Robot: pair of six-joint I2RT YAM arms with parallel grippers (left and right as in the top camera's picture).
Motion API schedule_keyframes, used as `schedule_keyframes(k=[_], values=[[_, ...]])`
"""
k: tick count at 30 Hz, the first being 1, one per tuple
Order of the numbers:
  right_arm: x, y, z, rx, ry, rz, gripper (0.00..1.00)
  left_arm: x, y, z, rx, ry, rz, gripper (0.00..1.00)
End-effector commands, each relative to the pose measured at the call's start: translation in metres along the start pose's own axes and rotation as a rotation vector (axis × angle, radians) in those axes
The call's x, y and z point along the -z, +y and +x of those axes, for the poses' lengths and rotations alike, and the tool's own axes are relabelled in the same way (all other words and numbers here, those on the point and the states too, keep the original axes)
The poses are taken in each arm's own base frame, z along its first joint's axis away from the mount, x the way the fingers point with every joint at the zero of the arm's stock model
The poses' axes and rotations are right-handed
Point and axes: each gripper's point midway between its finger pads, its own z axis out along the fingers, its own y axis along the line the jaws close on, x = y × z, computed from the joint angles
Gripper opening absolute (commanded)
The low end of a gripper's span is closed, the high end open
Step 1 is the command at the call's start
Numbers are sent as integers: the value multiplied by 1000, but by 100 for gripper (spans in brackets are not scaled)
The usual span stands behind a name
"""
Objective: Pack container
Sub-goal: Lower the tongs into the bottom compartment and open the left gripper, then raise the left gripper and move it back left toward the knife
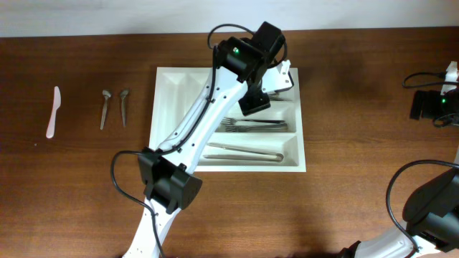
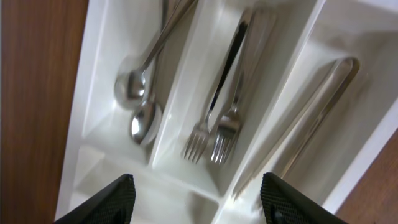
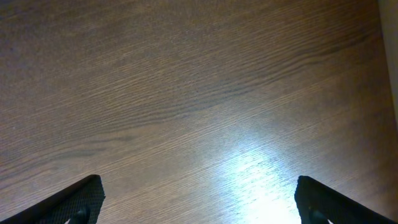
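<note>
Hovering over the far right part of the container (image 1: pixel 166 86) with the left tool (image 2: pixel 199 198) partly open, nothing between its fingers. Just beneath, inside: two spoons (image 2: pixel 129 88) in the far long compartment, two forks (image 2: pixel 225 132) in the middle one, a long tong-like piece (image 2: pixel 323 99) in the near one, all lying left to right. Further off, out on the worktop (image 1: pixel 358 107) to the left of the container and well apart from it: two loose spoons (image 1: pixel 105 109) side by side, then a white plastic knife (image 1: pixel 53 111) beyond them, long axes running near to far, so crosswise to the long compartments. Probably calls for a reach leftward and a turn of the piece before setting down. By position a job for the left arm, the nearer one. Farthest off, on the right over bare wood: the right tool (image 3: pixel 199 202), gaping wide and empty.
</note>
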Motion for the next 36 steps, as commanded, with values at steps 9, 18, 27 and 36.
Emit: schedule_keyframes(k=[9, 18, 27, 36], values=[[0, 0, 0, -4, 1, 5, 99, 28, 24, 23, 58, 102, -156, 83], [0, 0, 0, -4, 1, 5, 99, 53, 54, 33, 148, 79, -269, 87], [0, 0, 0, -4, 1, 5, 99, 91, 85, 66, 306, 44, -332, 96], [0, 0, 0, -4, 1, 5, 98, 98, 119, 108, 435, 66, -372, 99]])
